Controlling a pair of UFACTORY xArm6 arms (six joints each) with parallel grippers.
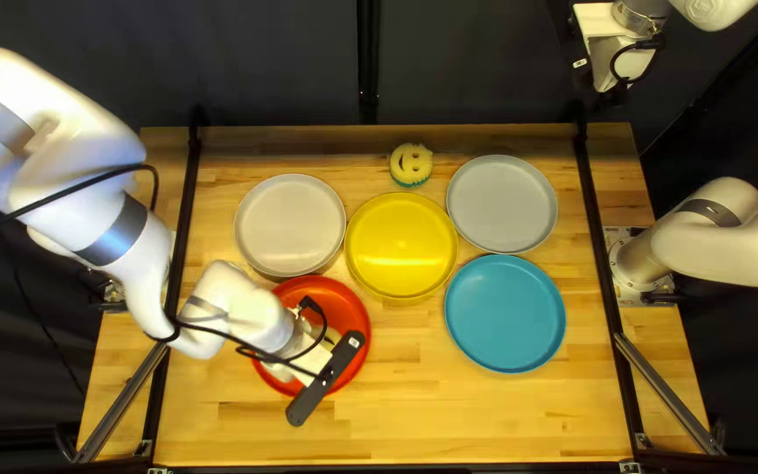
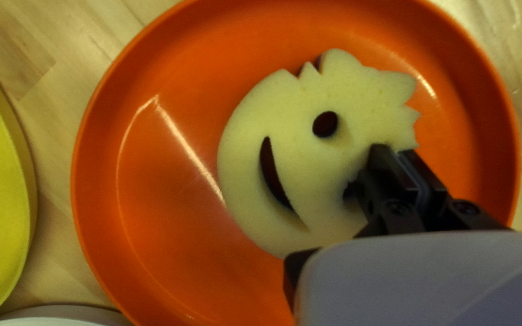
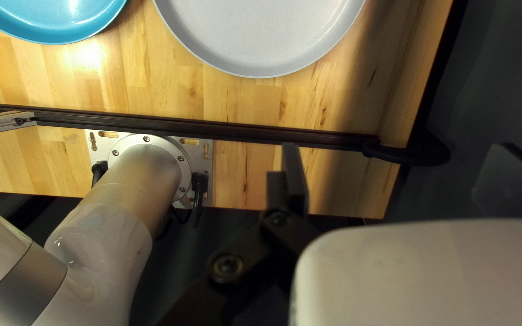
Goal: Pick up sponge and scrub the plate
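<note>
Over in the red plate (image 1: 358, 309), near the left arm's base, a yellow smiley sponge (image 2: 285, 111) is lying face up, and my left gripper (image 1: 316, 358) has it pinched. The wrist view shows the two fingers close together at the sponge's edge, by one of the eyes, with the grin and the other eye in plain sight. Spiky hair bit is out toward the rim, so the whole face sits inside the plate.

Other plates, for anyone counting: a pale one (image 1: 289, 224) just beyond the red, a yellow one (image 1: 401, 246) next to it, a grey one (image 1: 502, 204) past that, and a blue one (image 1: 504, 313) on the nearer side of the grey. Another smiley sponge (image 1: 411, 163), yellow with a green underside, sits on the wooden table (image 1: 449, 421) just behind the yellow plate.

My right gripper (image 1: 611, 66) is up past the table's far edge, in front of the dark curtain (image 1: 282, 61). It's got a wide gap with nothing between the fingers, and its wrist view looks across at the right arm's own base (image 3: 146, 160), plus parts of the grey and blue plates.
</note>
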